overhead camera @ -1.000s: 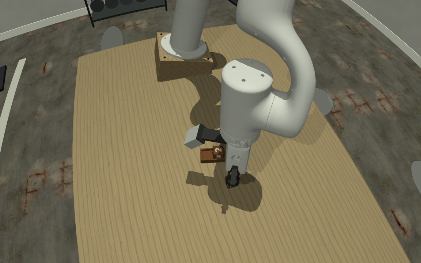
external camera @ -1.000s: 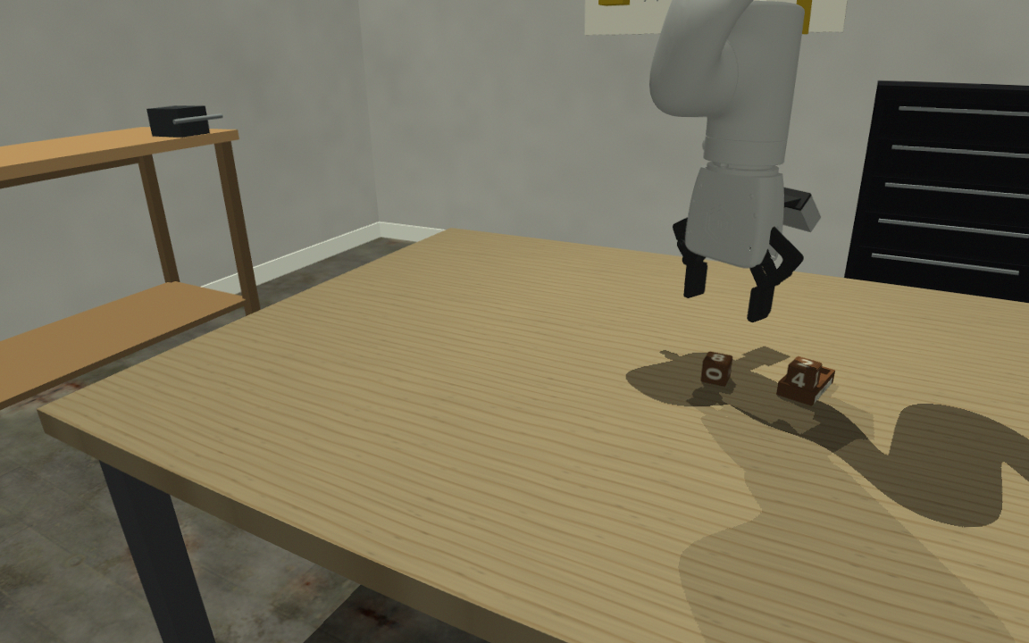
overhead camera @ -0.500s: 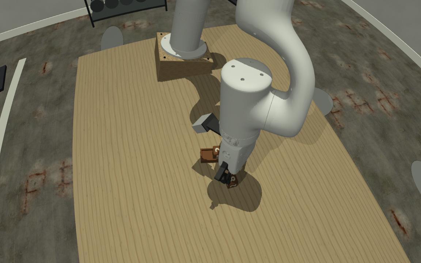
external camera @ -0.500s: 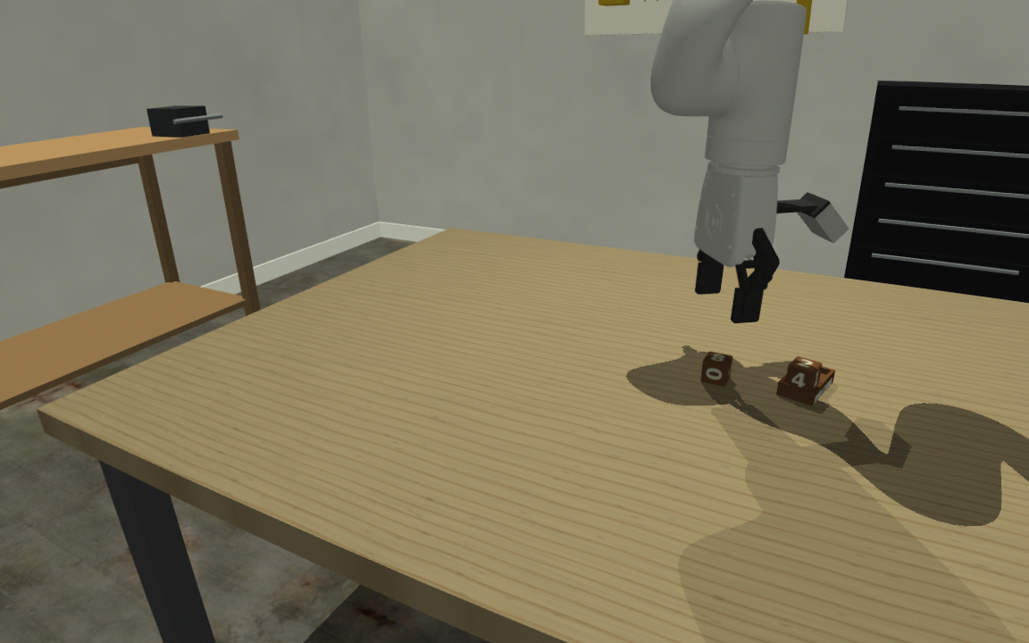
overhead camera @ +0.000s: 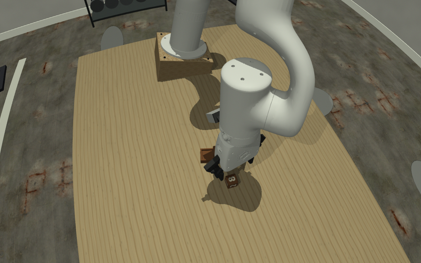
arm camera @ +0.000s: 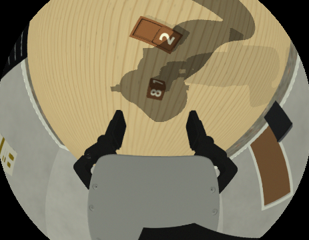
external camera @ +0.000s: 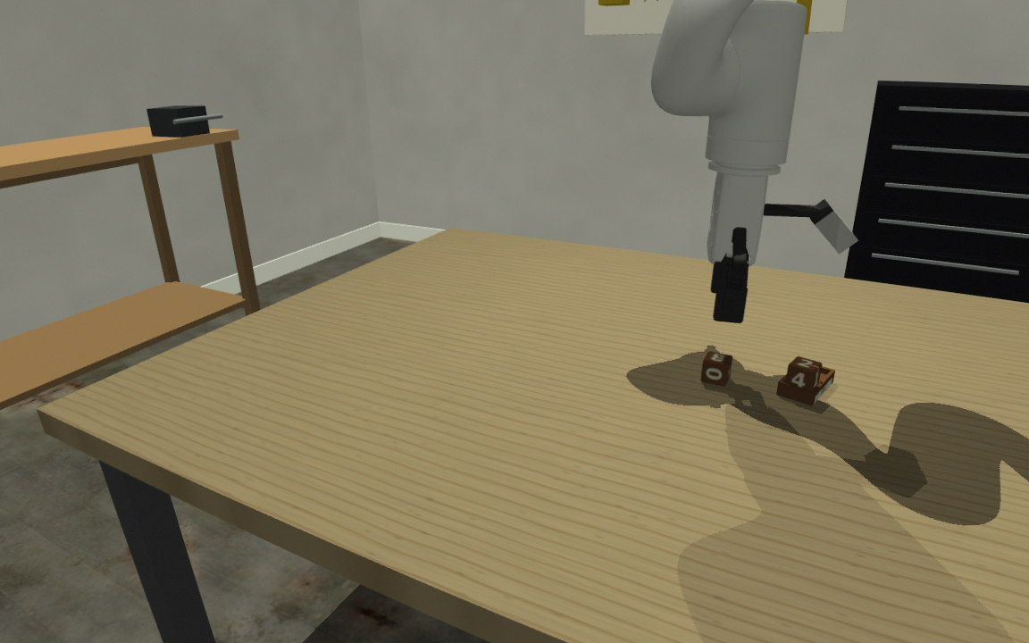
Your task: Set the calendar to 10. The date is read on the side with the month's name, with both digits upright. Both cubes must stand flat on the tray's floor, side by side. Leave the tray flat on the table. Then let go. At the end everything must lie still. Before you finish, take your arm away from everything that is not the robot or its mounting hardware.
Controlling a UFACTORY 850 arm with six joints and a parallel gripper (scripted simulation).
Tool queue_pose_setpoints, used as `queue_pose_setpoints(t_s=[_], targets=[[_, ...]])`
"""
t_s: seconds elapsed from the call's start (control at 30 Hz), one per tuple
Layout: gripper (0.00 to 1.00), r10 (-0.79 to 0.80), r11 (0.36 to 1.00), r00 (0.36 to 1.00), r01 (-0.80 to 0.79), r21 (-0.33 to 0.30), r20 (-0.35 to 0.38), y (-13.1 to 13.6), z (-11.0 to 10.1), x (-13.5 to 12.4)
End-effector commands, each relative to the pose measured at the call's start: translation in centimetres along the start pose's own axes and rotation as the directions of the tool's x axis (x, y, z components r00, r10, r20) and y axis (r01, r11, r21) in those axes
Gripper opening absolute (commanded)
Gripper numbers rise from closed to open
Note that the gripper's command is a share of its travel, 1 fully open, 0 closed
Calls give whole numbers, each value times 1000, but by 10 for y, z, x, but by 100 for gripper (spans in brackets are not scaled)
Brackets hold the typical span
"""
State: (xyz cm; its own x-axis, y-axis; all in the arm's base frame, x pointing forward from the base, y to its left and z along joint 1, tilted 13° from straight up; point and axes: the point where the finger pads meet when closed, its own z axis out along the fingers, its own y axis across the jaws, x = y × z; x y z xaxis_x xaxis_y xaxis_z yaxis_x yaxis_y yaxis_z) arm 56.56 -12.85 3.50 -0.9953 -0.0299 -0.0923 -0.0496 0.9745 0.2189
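A brown cube (overhead camera: 231, 180) (external camera: 715, 368) (arm camera: 156, 89) stands loose on the table, with an 8 on top. A 0 shows on its side in the exterior view and a 1 on another side in the wrist view. The brown tray (overhead camera: 207, 160) (external camera: 794, 393) (arm camera: 145, 31) lies on the table nearby. A second cube (external camera: 798, 379) (arm camera: 167, 39) sits in one end of it, 2 on top and 4 on a side; the other end is empty. No month name is visible. My gripper (overhead camera: 235, 169) (external camera: 728, 318) (arm camera: 155, 118) is open and empty, above the loose cube.
The wooden table (overhead camera: 133, 196) (external camera: 422, 399) carries the arm's base block (overhead camera: 184, 70) at the back in the top view. A black drawer cabinet (external camera: 957, 191) and a shelf bench (external camera: 95, 147) stand beyond the table. The arm's shadow covers the loose cube.
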Motion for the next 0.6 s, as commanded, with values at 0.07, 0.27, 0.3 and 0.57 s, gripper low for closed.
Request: queue_pose_setpoints(t_s=[0.07, 0.27, 0.3, 0.57], targets=[[100, 216, 976, 976, -216, 15, -17, 0, -1, -1], [47, 252, 968, 968, -252, 15, -17, 0, -1, -1], [47, 252, 968, 968, -252, 15, -17, 0, -1, -1], [47, 252, 968, 968, -252, 15, -17, 0, -1, -1]])
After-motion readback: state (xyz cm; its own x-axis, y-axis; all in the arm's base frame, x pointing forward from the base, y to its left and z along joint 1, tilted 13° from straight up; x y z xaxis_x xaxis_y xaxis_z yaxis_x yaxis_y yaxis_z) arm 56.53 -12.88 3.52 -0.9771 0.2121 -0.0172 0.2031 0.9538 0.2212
